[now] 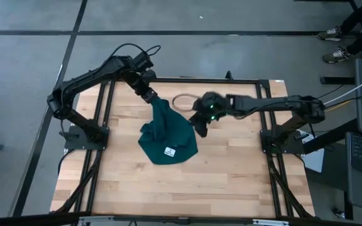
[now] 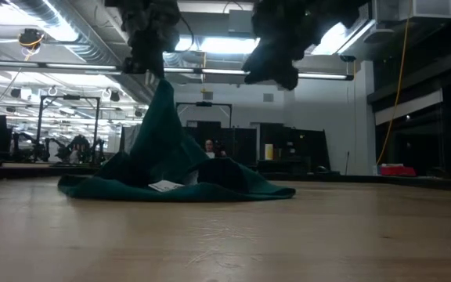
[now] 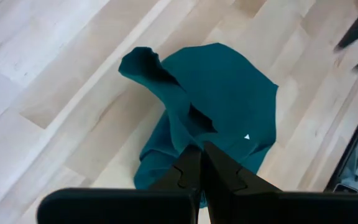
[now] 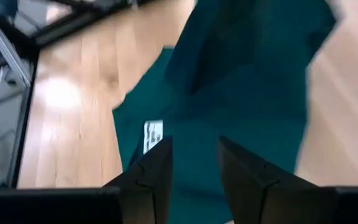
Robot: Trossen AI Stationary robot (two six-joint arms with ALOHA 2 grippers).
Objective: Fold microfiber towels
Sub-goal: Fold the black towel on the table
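From above, the left gripper [image 1: 153,98] pinches a corner of the teal towel [image 1: 168,135], lifting it off the table [image 1: 231,169]. At table height, the cloth peaks. The right gripper [image 4: 194,165], fingers apart, empty, hovers beside the towel.

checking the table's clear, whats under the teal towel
Bare wooden table shows around the teal towel, whose peak the shut left gripper lifts. Whatever lies beneath its bunched folds is covered, so I cannot tell.
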